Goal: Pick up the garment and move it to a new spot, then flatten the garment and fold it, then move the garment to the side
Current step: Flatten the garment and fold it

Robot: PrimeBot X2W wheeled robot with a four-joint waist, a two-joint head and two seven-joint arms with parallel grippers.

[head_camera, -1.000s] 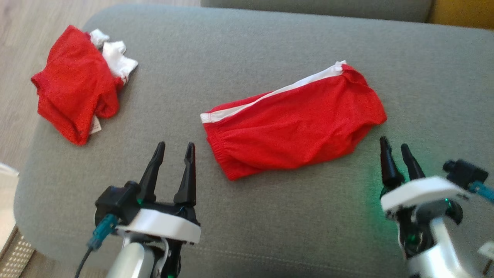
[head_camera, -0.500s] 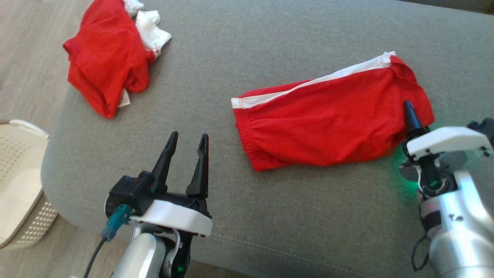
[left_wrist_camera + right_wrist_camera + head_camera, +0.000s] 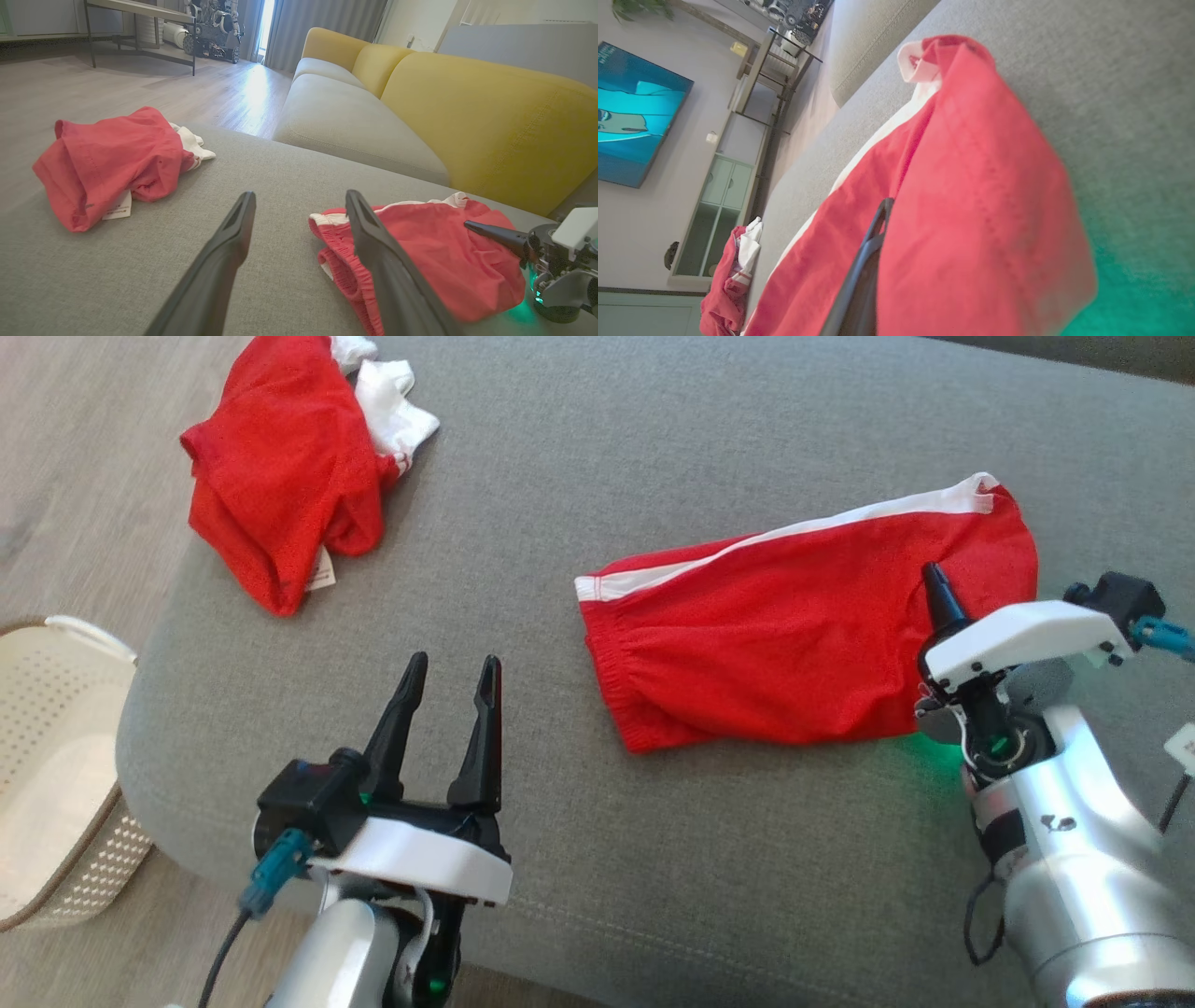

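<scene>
The right pincer point(image 3: 934, 590) is clamped on the right edge of the red shorts point(image 3: 794, 635), which lie spread on the grey sofa cushion point(image 3: 653, 868). The left pincer point(image 3: 451, 674) hangs wide over bare cushion. A crumpled red garment point(image 3: 280, 495) lies well apart, far left.

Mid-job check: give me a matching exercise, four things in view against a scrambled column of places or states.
1. left end effector
2. right end effector
3. crumpled red garment
4. white basket

A. on the floor beside the grey cushion
B. open, over bare cushion
C. shut on the red shorts
D. cushion's far left corner

Pairs: 1-B, 2-C, 3-D, 4-A.
</scene>
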